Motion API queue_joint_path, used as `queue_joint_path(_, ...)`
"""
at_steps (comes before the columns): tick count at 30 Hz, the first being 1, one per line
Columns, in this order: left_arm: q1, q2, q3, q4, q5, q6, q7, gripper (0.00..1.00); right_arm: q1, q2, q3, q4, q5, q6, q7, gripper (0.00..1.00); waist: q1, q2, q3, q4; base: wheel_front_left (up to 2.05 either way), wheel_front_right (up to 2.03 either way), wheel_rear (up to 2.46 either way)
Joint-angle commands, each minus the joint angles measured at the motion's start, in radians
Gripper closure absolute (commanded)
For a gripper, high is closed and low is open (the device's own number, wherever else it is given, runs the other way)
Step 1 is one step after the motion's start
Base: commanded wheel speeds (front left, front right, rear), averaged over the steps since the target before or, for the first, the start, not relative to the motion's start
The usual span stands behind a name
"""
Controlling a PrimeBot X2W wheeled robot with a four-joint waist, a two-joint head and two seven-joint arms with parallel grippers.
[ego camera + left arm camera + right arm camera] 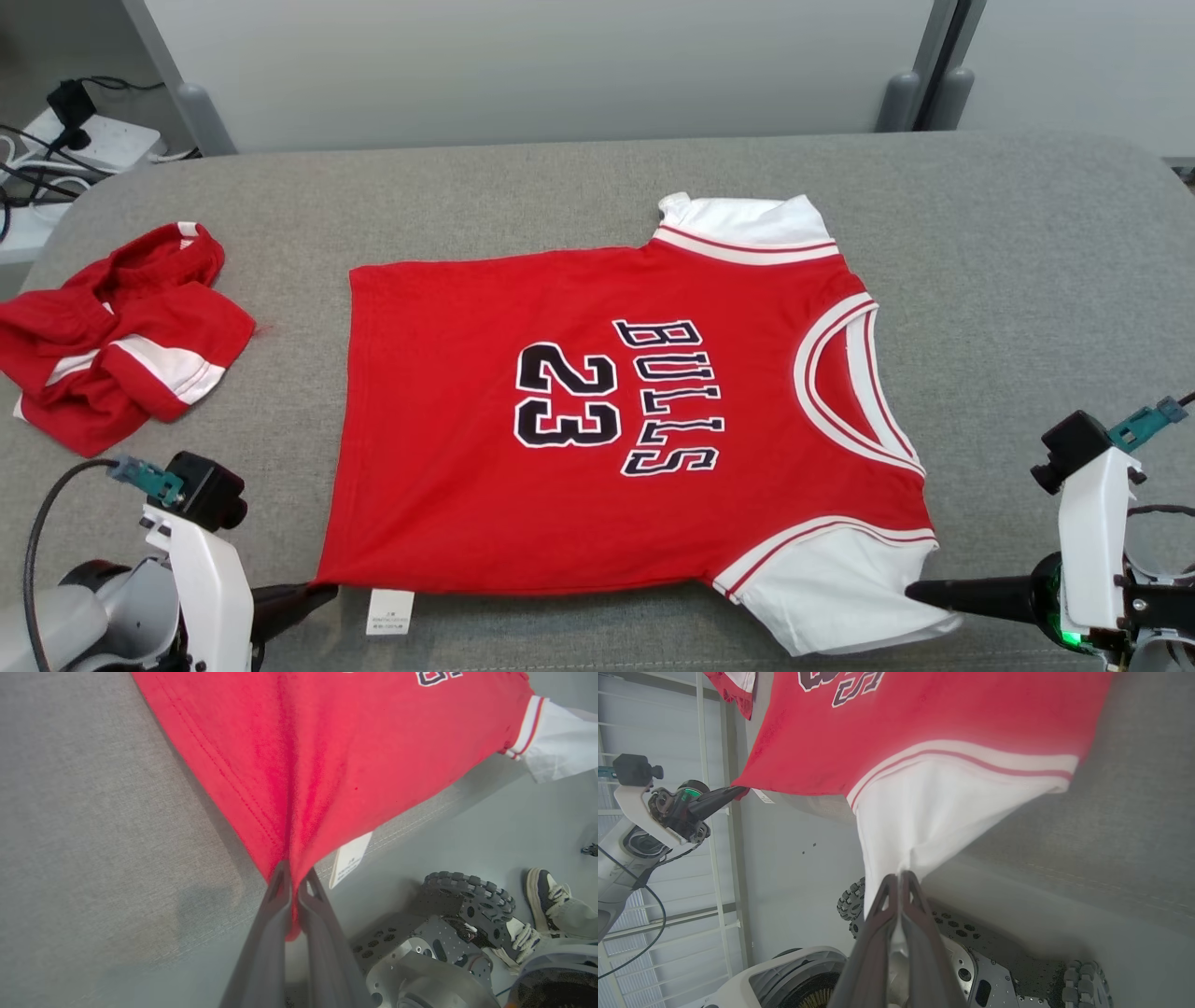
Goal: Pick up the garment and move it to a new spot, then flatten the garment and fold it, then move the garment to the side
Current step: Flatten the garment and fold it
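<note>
**Jersey pinched along its near edge**

The red basketball jersey with white sleeves [448, 485] lay flat mid-way across the grey fabric-covered bench [653, 177]. The left claw [303, 595] was clenched on its near hem corner and the right claw [924, 590] on the near white sleeve, probably to draw that edge taut. That edge sat at the bench's front rim. Open room lay beyond, and a crumpled red-and-white garment [112, 345] crowded the left.

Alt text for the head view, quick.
A red Bulls 23 jersey lies flat on a grey surface, left pincer shut on its hem corner, right pincer on its white sleeve. A crumpled red-and-white garment lies at left.
</note>
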Motion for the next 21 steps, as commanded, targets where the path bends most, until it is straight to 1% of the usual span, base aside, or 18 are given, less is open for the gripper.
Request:
queue_joint_path(1,-0.072,0.059,0.045,-0.025,0.001,0.000,0.017,1.00,-0.011,-0.004,-0.013,-0.065,-0.016,0.005,0.025,1.00,0.0000,0.0000,0.029,-0.001,0.00,0.00,0.00)
queue_joint_path(3,-0.105,0.069,0.050,-0.059,-0.006,0.000,0.055,1.00,-0.011,0.019,-0.037,-0.113,-0.029,0.005,0.056,1.00,0.0000,0.0000,0.067,0.001,0.00,0.00,0.00)
queue_joint_path(5,-0.148,0.076,0.050,-0.092,-0.003,0.000,0.123,1.00,-0.031,0.040,-0.058,-0.163,-0.053,0.005,0.076,1.00,0.0000,0.0000,0.119,0.004,0.00,0.00,0.00)
queue_joint_path(6,-0.174,0.075,0.052,-0.108,-0.004,0.000,0.155,1.00,-0.048,0.048,-0.064,-0.186,-0.068,0.005,0.085,1.00,0.0000,0.0000,0.151,0.006,0.00,0.00,0.00)
queue_joint_path(8,-0.227,0.057,0.067,-0.131,-0.041,0.000,0.221,1.00,-0.105,0.062,-0.072,-0.218,-0.109,0.005,0.086,1.00,0.0000,0.0000,0.222,0.011,0.00,0.00,0.00)
queue_joint_path(9,-0.254,0.046,0.076,-0.132,-0.072,0.001,0.261,1.00,-0.140,0.069,-0.070,-0.223,-0.127,0.005,0.094,1.00,0.0000,0.0000,0.260,0.013,0.00,0.00,0.00)
queue_joint_path(11,-0.326,0.024,0.097,-0.119,-0.114,0.018,0.343,1.00,-0.247,0.094,-0.072,-0.221,-0.166,0.005,0.095,1.00,0.0000,0.0000,0.339,0.014,0.00,0.00,0.00)
queue_joint_path(12,-0.326,0.024,0.097,-0.119,-0.114,0.018,0.343,1.00,-0.247,0.094,-0.072,-0.221,-0.166,0.005,0.095,1.00,0.0000,0.0000,0.339,0.014,0.00,0.00,0.00)
queue_joint_path(13,-0.373,0.010,0.112,-0.106,-0.119,0.026,0.374,1.00,-0.321,0.113,-0.080,-0.212,-0.191,0.005,0.079,1.00,0.0000,0.0000,0.379,0.013,0.00,0.00,0.00)
queue_joint_path(14,-0.427,-0.009,0.140,-0.083,-0.119,0.034,0.380,1.00,-0.414,0.138,-0.093,-0.198,-0.224,0.005,0.045,1.00,0.0000,0.0000,0.419,0.011,0.00,0.00,0.00)
queue_joint_path(15,-0.493,-0.034,0.182,-0.057,-0.101,0.032,0.352,1.00,-0.528,0.161,-0.112,-0.182,-0.266,0.005,-0.026,1.00,0.0000,0.0000,0.459,0.009,0.00,0.00,0.00)
queue_joint_path(16,-0.582,-0.062,0.245,-0.017,-0.043,0.028,0.266,1.00,-0.664,0.182,-0.140,-0.159,-0.321,0.005,-0.137,1.00,0.0000,0.0000,0.500,0.007,0.00,0.00,0.00)
queue_joint_path(17,-0.785,-0.113,0.362,0.061,0.190,0.015,-0.028,1.00,-0.947,0.203,-0.196,-0.095,-0.446,0.005,-0.444,1.00,0.0000,0.0000,0.566,0.004,0.00,0.00,0.00)
queue_joint_path(18,-0.846,-0.150,0.407,0.107,0.249,0.013,-0.154,1.00,-1.065,0.209,-0.222,-0.045,-0.501,0.005,-0.592,1.00,0.0000,0.0000,0.578,0.005,0.00,0.00,0.00)
queue_joint_path(19,-0.895,-0.181,0.431,0.153,0.303,0.010,-0.253,1.00,-1.158,0.215,-0.247,0.022,-0.530,0.005,-0.710,1.00,0.0000,0.0000,0.577,0.005,0.00,0.00,0.00)
queue_joint_path(20,-0.934,-0.205,0.435,0.196,0.352,0.008,-0.321,1.00,-1.227,0.219,-0.251,0.087,-0.547,0.005,-0.784,1.00,0.0000,0.0000,0.573,0.004,0.00,0.00,0.00)
queue_joint_path(21,-0.962,-0.228,0.428,0.234,0.384,0.005,-0.359,1.00,-1.277,0.211,-0.235,0.135,-0.577,0.005,-0.846,1.00,0.0000,0.0000,0.567,0.004,0.00,0.00,0.00)
